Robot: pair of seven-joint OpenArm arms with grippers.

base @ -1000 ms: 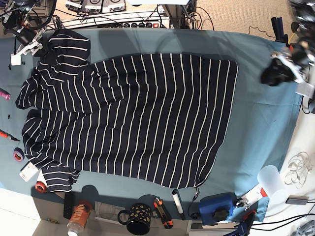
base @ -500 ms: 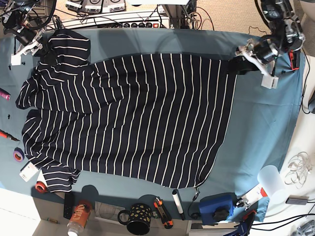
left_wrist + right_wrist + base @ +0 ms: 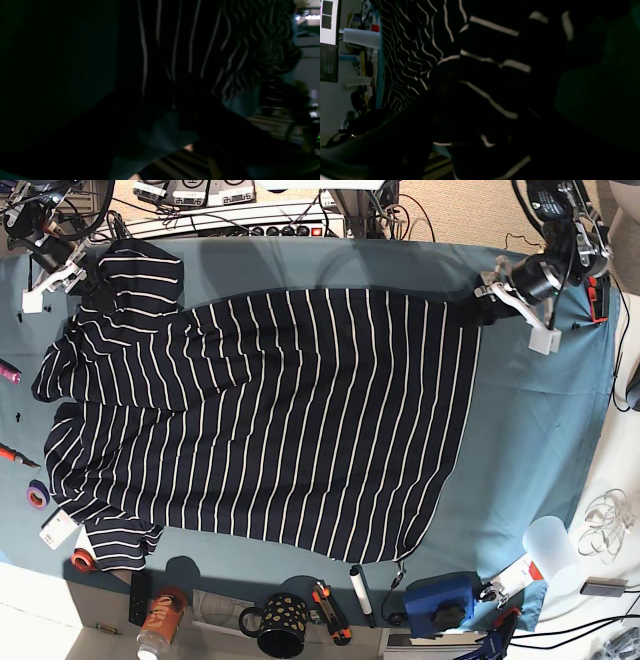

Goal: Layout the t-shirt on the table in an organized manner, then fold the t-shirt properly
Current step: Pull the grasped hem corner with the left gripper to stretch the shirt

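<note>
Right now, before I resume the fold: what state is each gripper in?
Left gripper: at the t-shirt hem corner; part open, not gripping.
Right gripper: at the far sleeve; part open too.

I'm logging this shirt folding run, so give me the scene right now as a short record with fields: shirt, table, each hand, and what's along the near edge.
shirt: t-shirt spread mostly flat, sleeves bunched at the base view's left
table: table covered in teal cloth, bare strip beside the hem
left hand: left hand at the shirt's top hem corner; part open, not gripping
right hand: right hand at the upper sleeve; part open
near edge: spotted mug, orange-lidded bottle
wrist views: dark
</note>
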